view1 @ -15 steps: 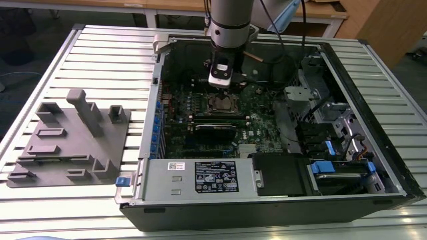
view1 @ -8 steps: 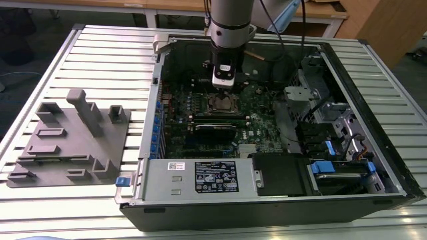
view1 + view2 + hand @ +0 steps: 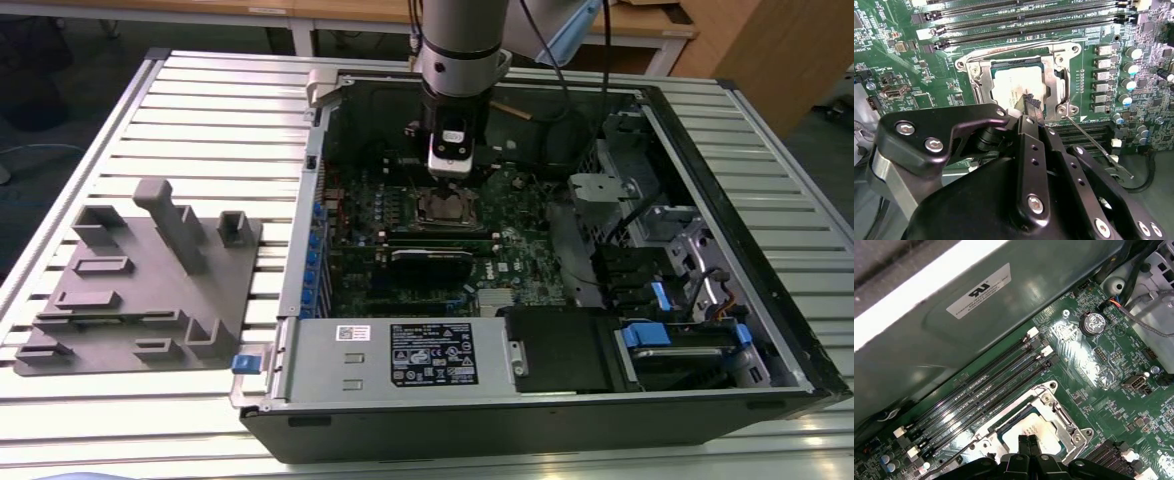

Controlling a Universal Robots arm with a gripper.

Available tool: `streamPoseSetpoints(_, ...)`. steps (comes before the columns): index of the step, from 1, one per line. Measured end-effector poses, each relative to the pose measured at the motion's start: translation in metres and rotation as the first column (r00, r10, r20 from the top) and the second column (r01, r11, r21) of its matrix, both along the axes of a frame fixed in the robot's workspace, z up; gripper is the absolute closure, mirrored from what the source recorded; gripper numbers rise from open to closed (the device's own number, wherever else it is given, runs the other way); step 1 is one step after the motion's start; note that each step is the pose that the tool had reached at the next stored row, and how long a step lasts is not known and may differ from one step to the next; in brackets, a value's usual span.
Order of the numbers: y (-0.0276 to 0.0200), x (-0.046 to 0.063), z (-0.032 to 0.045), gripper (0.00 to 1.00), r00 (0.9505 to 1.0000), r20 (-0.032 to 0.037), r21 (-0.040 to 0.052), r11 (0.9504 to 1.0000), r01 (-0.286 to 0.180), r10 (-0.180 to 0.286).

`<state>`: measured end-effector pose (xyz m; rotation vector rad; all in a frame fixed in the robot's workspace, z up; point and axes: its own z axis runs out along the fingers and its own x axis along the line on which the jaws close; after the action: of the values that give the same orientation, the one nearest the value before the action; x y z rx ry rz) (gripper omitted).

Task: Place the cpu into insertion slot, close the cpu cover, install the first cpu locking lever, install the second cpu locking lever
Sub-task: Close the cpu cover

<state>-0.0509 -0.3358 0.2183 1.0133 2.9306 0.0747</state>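
the motherboard (image 3: 884, 35) is green, its long memory slots (image 3: 979, 395) black with white end clips, and the cpu (image 3: 1014, 87) shows a silvery-grey top inside the shiny silver cpu cover (image 3: 1060, 82). the end effector (image 3: 1029, 102) is matte black with silver screw heads. the bench (image 3: 200, 110) is pale grey and ridged in stripes, the moulded tray (image 3: 134, 290) flat grey, the computer case (image 3: 534, 430) black with blue tabs (image 3: 643, 335).

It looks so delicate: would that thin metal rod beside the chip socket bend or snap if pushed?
The rod is a slim bare wire, so it probably flexes springily rather than snapping. One end seems to meet the cover frame, so a push would likely swing it, not slide it. Smooth metal may slip off the pincer.
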Motion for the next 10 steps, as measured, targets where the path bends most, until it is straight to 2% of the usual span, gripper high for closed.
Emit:
streamPoseSetpoints(7,0.0000,0.0000,0.0000,0.89,1.0000,0.0000,0.0000,1.0000,-0.002,0.002)
streamPoseSetpoints(10,0.0000,0.0000,0.0000,0.89,0.9997,-0.0001,0.0000,0.9997,-0.024,0.024)
